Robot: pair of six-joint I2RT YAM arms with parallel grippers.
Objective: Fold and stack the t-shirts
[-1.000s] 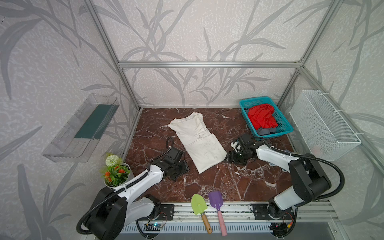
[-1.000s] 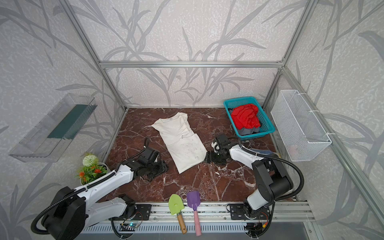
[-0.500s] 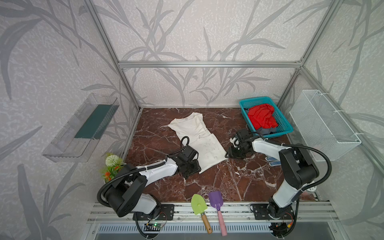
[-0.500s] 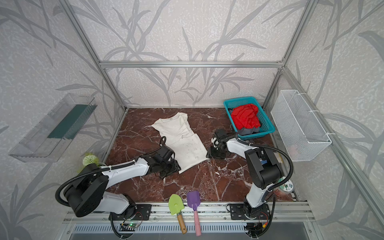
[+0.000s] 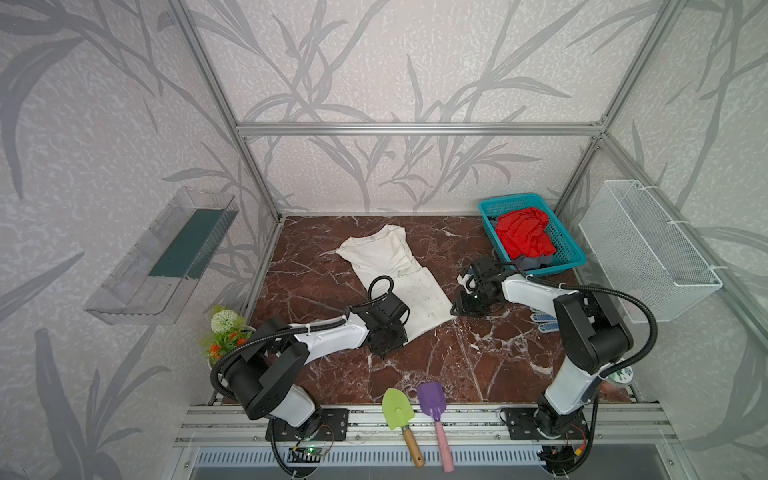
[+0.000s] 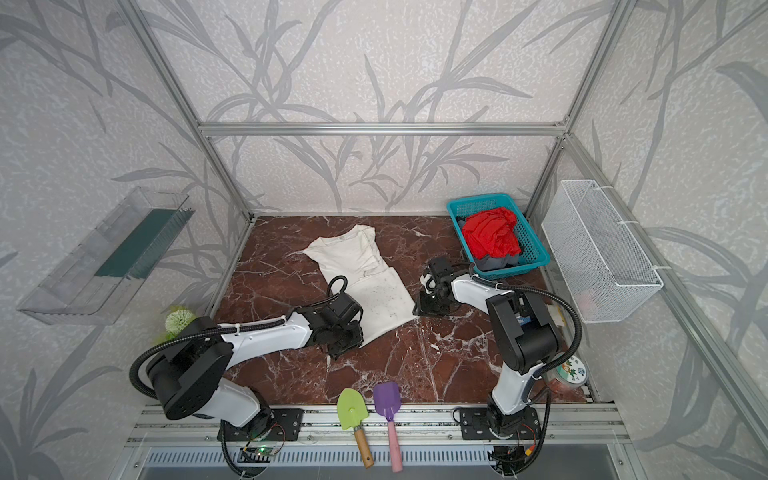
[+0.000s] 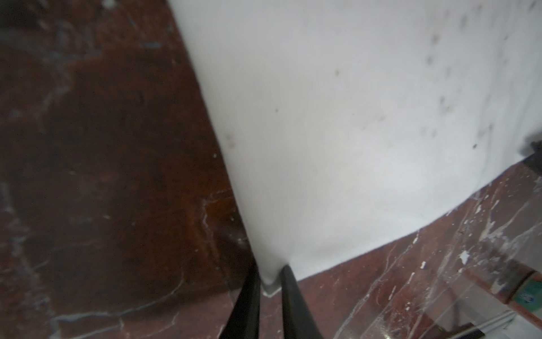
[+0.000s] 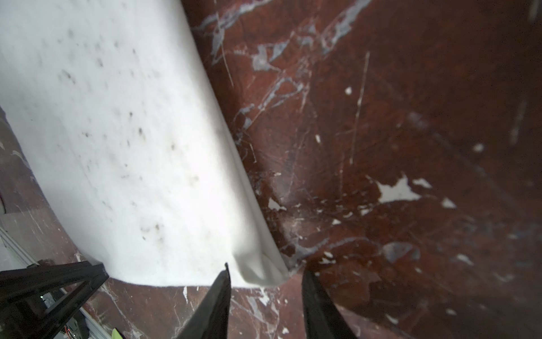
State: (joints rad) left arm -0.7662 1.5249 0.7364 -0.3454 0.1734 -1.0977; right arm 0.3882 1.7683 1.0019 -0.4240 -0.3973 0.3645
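Both arms now in at near hem of cream t-shirt (image 5: 382,253), mid-table: left gripper (image 7: 271,283) has nipped shut on its near-left corner, right gripper (image 8: 265,293) part-open astride the near-right corner, cloth not yet pinched, so fold-lift likely once it grips.

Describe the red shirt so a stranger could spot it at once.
On the marble table, find the teal basket in the far right corner. The red shirt lies crumpled on top inside it, over grey cloth; the cream shirt lies flat mid-table.
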